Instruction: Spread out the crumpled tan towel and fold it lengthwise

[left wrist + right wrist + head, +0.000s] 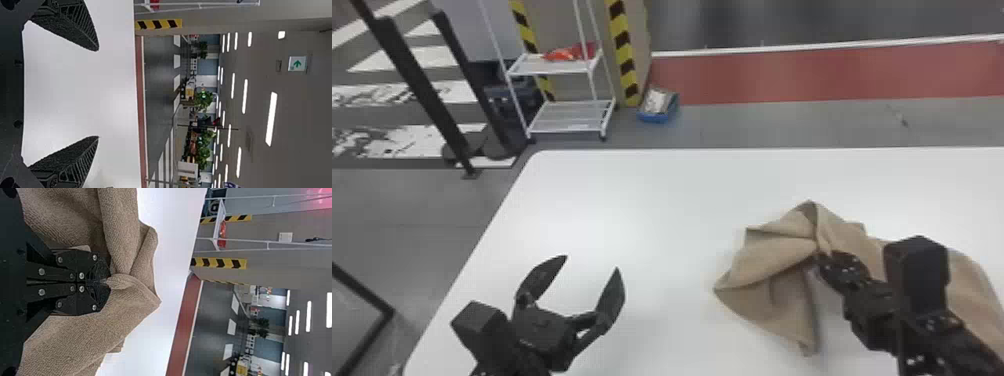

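Note:
The crumpled tan towel (767, 275) lies in folds on the right part of the white table, one peak of it raised where my right gripper (822, 257) is closed on it. In the right wrist view the tan towel (90, 344) spreads around my right gripper (107, 281), whose fingers pinch a small fold. Part of the towel is hidden behind the right arm. Apart from the towel, over the table's left part, my left gripper (592, 262) stands wide open and holds nothing. The left wrist view has my left gripper (98, 94) with its fingers well apart over bare tabletop.
The white table (642, 200) ends at a slanting left edge and a straight far edge. On the floor beyond stand a white wire cart (567, 117) and a blue bin (657, 116), near a post with yellow and black stripes (623, 45).

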